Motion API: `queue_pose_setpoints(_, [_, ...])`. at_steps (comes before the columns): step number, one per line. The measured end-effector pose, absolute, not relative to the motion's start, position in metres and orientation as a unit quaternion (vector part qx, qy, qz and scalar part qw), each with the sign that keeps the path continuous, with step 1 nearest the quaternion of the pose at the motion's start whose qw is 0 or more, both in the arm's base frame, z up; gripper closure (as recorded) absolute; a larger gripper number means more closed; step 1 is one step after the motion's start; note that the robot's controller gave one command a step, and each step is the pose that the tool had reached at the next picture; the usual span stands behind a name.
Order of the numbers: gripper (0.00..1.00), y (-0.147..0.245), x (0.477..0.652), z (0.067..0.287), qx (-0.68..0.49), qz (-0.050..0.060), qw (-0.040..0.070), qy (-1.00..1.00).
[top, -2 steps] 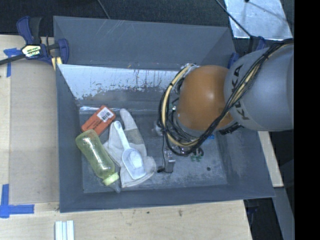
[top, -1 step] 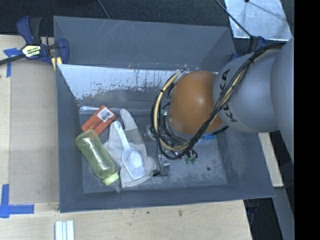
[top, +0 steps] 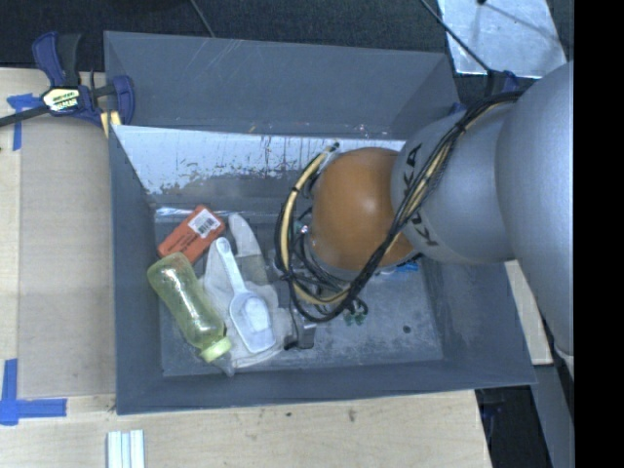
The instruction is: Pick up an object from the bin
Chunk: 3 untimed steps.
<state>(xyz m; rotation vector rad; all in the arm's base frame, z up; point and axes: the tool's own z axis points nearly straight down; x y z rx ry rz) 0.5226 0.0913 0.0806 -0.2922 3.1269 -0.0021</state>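
Start at the near wall of the bin [top: 292, 383]. Low on the floor just behind it you'll find the gripper [top: 298, 335], down among the things and at the right edge of the small heap. You cannot tell from here whether it is open or closed, and nothing can be seen in its grasp.

Just to its left lies a white plastic scoop [top: 241, 300], bowl toward the near wall and handle running away from you. This is the thing closest to the gripper, so treat it as the likely pick. Whether they touch you cannot tell. Left of the scoop and close against it, a yellow-green translucent bottle [top: 187, 302] lies on its side with its cap end nearest you.

Farther back, a crumpled clear wrapper [top: 248, 246] sits behind the scoop's handle, and an orange box with a white label [top: 193, 233] lies beside it toward the far left corner. The arm's orange cover [top: 356, 213] and its looped cables [top: 292, 217] hang over the middle of the floor.

By my reading, you are at the end of the descent and the grasp is not yet confirmed. The next move calls for closing on the scoop and lifting straight up. The wrapper and bottle crowd it and could drag along.
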Motion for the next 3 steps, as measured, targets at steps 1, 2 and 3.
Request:
queue_pose_setpoints(1, [1.00, 0.087, 0.488, 0.071, -0.074, 0.000, 0.002, 0.997])
queue_pose_setpoints(2, [1.00, 0.087, 0.488, 0.071, -0.073, 0.000, 0.002, 0.997])
queue_pose_setpoints(3, [1.00, 0.091, 0.492, 0.212, -0.072, 0.000, 0.001, 0.997])
